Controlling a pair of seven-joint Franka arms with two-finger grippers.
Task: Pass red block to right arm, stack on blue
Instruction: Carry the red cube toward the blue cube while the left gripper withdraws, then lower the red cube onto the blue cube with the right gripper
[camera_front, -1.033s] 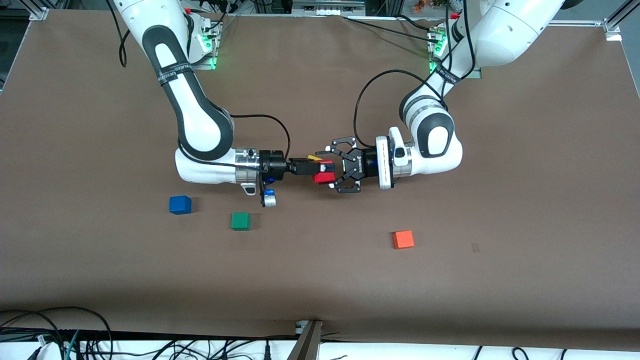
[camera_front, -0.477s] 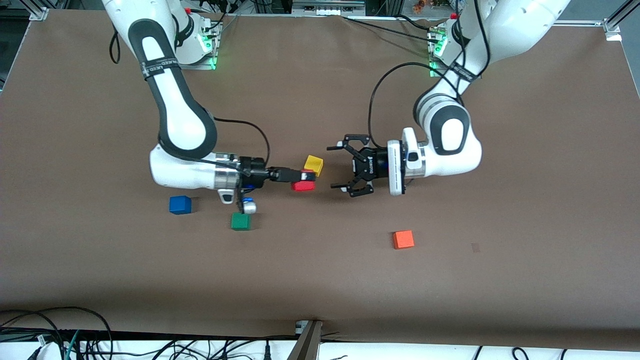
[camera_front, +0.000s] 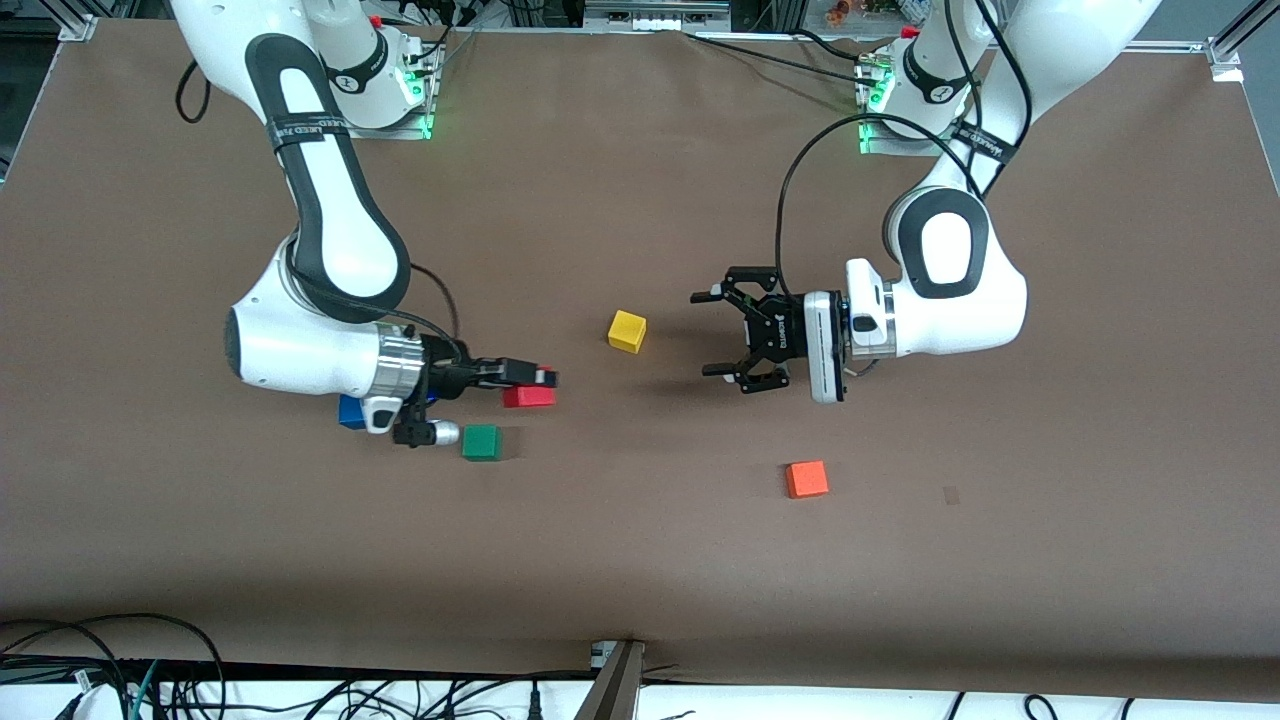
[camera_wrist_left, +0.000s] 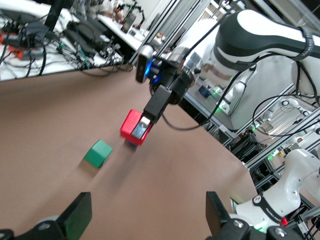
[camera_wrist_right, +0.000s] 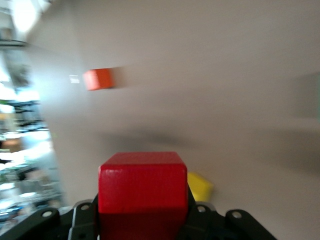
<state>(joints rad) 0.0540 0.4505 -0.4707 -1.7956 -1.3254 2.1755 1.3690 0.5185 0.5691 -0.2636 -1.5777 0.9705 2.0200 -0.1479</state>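
My right gripper (camera_front: 543, 381) is shut on the red block (camera_front: 528, 396) and holds it well up over the table, between the green cube and the yellow cube. The block fills the bottom of the right wrist view (camera_wrist_right: 142, 187), and it also shows in the left wrist view (camera_wrist_left: 134, 127). The blue cube (camera_front: 348, 412) is mostly hidden under the right arm's wrist, beside the green cube. My left gripper (camera_front: 722, 333) is open and empty, over the table between the yellow cube and the left arm's end. Its fingertips (camera_wrist_left: 79, 214) stand wide apart.
A green cube (camera_front: 481, 441) (camera_wrist_left: 98, 153) lies just nearer the front camera than the right gripper. A yellow cube (camera_front: 627, 331) (camera_wrist_right: 201, 186) lies at mid-table. An orange cube (camera_front: 806, 479) (camera_wrist_right: 98, 79) lies nearer the camera, toward the left arm's end.
The grippers met at mid-table with the red block between them. The right arm has since drawn back toward its own end with the block, and the left gripper, open, has pulled away.
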